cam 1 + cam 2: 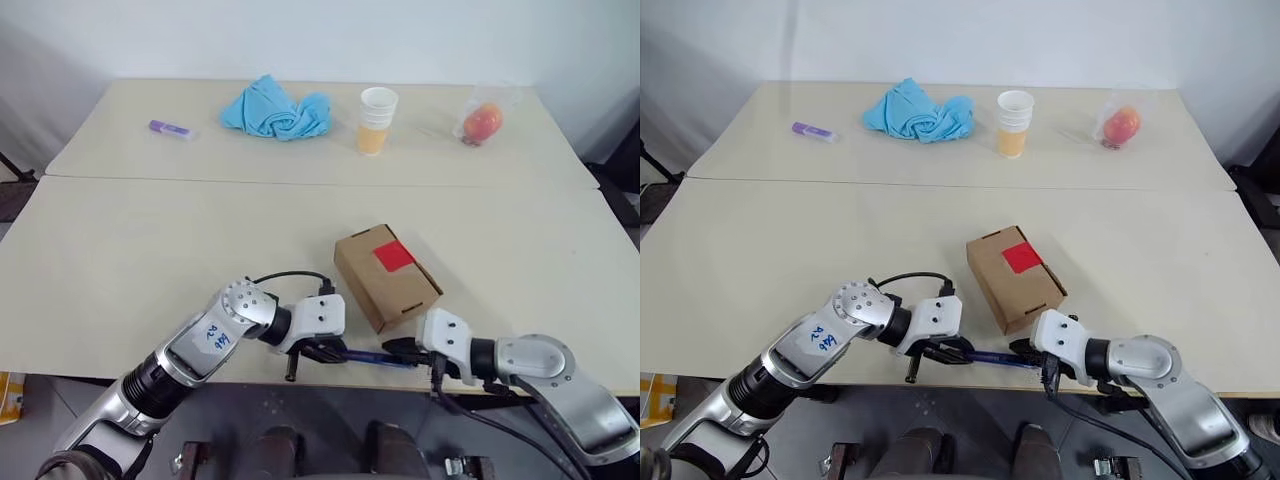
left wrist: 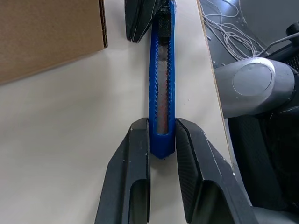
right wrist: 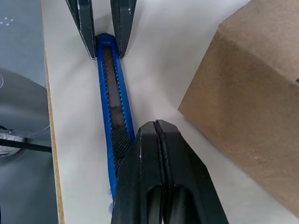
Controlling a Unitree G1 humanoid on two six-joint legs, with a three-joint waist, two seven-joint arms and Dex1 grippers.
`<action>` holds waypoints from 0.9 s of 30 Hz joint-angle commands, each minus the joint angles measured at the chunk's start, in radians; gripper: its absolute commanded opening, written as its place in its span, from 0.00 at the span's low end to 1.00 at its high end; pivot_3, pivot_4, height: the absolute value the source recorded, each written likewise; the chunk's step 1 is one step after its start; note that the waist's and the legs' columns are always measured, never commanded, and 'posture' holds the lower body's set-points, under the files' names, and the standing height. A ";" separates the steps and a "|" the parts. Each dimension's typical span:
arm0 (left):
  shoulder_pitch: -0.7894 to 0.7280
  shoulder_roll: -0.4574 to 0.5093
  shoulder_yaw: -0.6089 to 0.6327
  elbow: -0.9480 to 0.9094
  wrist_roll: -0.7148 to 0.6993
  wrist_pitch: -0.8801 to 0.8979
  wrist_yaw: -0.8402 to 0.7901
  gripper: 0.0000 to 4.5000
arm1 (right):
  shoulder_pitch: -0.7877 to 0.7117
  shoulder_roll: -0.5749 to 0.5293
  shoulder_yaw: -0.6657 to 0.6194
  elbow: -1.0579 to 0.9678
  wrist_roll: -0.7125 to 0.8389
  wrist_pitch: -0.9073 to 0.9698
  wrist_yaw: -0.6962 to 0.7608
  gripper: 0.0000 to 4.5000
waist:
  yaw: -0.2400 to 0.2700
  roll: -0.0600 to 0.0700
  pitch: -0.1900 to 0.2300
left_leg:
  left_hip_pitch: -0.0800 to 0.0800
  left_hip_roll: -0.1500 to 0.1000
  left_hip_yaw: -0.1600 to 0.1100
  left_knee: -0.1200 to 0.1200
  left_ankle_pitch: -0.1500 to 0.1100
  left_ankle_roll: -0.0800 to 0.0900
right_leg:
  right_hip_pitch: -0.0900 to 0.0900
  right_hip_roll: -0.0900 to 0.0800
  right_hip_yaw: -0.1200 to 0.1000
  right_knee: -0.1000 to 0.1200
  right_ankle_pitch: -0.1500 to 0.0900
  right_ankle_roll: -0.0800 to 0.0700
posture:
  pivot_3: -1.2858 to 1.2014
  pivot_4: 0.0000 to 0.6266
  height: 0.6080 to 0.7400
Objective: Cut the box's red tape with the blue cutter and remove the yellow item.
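The brown box point(image 1: 387, 277) sits on the near table, a little right of centre, with the red tape point(image 1: 393, 255) square on its top. Just in front of it, along the table's front edge, lies the blue cutter point(image 1: 370, 356). My left gripper point(image 2: 162, 123) is shut on one end of the cutter point(image 2: 161, 84), its fingers on either side of the body. My right gripper point(image 3: 156, 123) is shut, its fingertips pressed together beside the black slider at the other end of the cutter point(image 3: 112, 93). The box wall point(image 3: 252, 93) stands close beside it. The yellow item is out of view.
On the far table stand a purple stick point(image 1: 170, 129), a crumpled blue cloth point(image 1: 277, 110), a white cup with orange filling point(image 1: 376, 120) and a reddish fruit in clear plastic point(image 1: 483, 122). The table's front edge point(image 2: 205, 70) runs right beside the cutter.
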 commanded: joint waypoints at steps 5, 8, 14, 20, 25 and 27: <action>0.003 0.005 0.008 -0.044 -0.001 0.003 0.014 0.09 | 0.051 -0.054 -0.110 -0.036 0.083 -0.012 0.079 0.01 | -0.001 0.000 0.000 | 0.000 0.000 0.000 0.000 0.000 0.000 | 0.000 0.000 0.000 0.000 0.000 0.000 | 0.52 0.24 1.00; 0.003 0.005 0.003 -0.044 0.000 0.000 0.015 0.09 | 0.074 -0.086 -0.134 -0.042 0.096 -0.011 0.108 0.01 | -0.001 0.000 0.000 | 0.000 0.000 0.000 0.000 0.000 0.000 | 0.000 0.000 0.000 0.000 0.000 0.000 | 0.52 0.24 1.00; -0.005 -0.003 -0.003 -0.037 0.001 -0.004 0.019 0.09 | 0.099 -0.096 -0.120 -0.012 0.070 -0.032 0.111 0.01 | 0.000 0.000 0.000 | 0.000 0.000 0.000 0.000 0.000 0.000 | 0.000 0.000 0.000 0.000 0.000 0.000 | 0.52 0.24 1.00; -0.002 -0.001 -0.004 -0.040 0.001 -0.006 0.018 0.09 | 0.088 -0.085 -0.087 -0.003 0.052 -0.043 0.109 0.01 | 0.000 0.000 0.000 | 0.000 0.000 0.000 0.000 0.000 0.000 | 0.000 0.000 0.000 0.000 0.000 0.000 | 0.52 0.24 1.00; -0.001 -0.001 -0.007 -0.041 0.001 -0.004 0.018 0.09 | -0.018 -0.002 0.035 0.003 0.018 -0.015 0.082 0.01 | -0.007 -0.001 0.000 | 0.000 0.001 0.000 0.000 0.000 0.000 | 0.001 0.000 0.000 0.000 0.000 0.000 | 0.52 0.24 1.00; -0.004 -0.002 -0.008 -0.038 0.002 -0.005 0.018 0.09 | -0.052 0.027 0.062 0.000 0.017 0.006 0.075 0.01 | -0.009 0.000 0.000 | 0.000 0.001 0.000 0.000 0.000 0.000 | 0.000 0.000 0.000 0.001 0.000 0.000 | 0.52 0.24 1.00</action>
